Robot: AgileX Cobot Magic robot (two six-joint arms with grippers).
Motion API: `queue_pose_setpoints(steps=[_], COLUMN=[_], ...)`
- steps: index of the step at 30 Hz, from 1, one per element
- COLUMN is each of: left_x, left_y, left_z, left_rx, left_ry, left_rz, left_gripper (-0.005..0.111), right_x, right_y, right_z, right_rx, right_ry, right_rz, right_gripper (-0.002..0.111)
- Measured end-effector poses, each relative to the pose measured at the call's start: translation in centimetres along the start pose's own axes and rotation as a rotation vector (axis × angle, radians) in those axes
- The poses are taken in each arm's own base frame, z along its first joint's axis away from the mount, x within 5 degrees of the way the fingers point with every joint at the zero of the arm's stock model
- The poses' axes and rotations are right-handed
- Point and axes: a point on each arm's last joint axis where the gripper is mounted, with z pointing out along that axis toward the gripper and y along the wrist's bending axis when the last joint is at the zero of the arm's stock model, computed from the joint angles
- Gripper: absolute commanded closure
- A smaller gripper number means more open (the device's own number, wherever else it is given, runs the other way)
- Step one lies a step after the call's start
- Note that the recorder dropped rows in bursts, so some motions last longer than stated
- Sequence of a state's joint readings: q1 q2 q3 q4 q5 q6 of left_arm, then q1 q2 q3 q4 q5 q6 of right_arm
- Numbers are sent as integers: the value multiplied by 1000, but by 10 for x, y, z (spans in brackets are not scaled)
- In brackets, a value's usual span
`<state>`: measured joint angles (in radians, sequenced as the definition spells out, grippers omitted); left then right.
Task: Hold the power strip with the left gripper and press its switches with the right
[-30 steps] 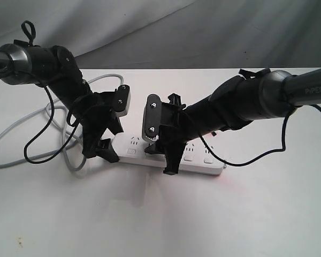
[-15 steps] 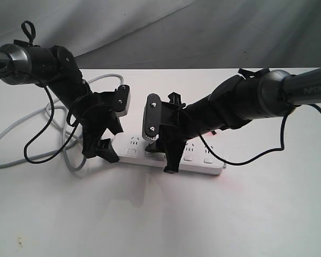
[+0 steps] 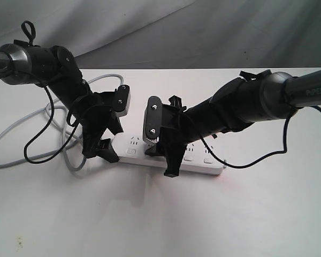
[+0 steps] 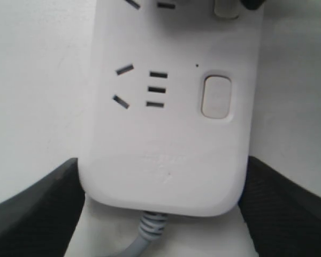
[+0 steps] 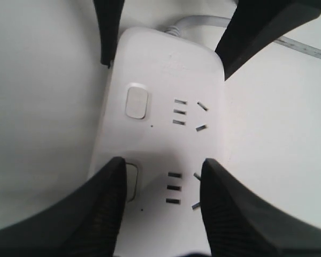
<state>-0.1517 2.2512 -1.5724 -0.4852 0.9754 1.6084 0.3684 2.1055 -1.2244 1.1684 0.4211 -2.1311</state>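
Right gripper (image 5: 163, 171), jaws standing part open, is resting one finger on the second of the switches (image 5: 131, 182) from the cord end. Pressing looks under way, further ones likely waiting. One power strip (image 3: 203, 167) is lying flat on the table (image 3: 150, 225); beyond, the left gripper (image 4: 160, 176) — two in all — is clasping its cord end.

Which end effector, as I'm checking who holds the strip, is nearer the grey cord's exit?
Left. The left end effector flanks the end of the power strip where the cord leaves; the right end effector is farther along, over the second socket.
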Motion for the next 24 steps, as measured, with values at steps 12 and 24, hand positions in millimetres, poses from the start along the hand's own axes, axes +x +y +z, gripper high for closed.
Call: queue_pose_setpoints(steps=[12,24], left_x=[1,1], left_y=[0,0], left_z=[0,0], left_rx=[-1,2], left_ry=[0,0], left_rz=[-2,0], left_gripper=[55,55], right_x=[4,-9], right_y=[3,-1], right_z=[6,-14], right_rx=[-15,28], right_ry=[-1,-16], right_rz=[32,-6], right_gripper=[65,65])
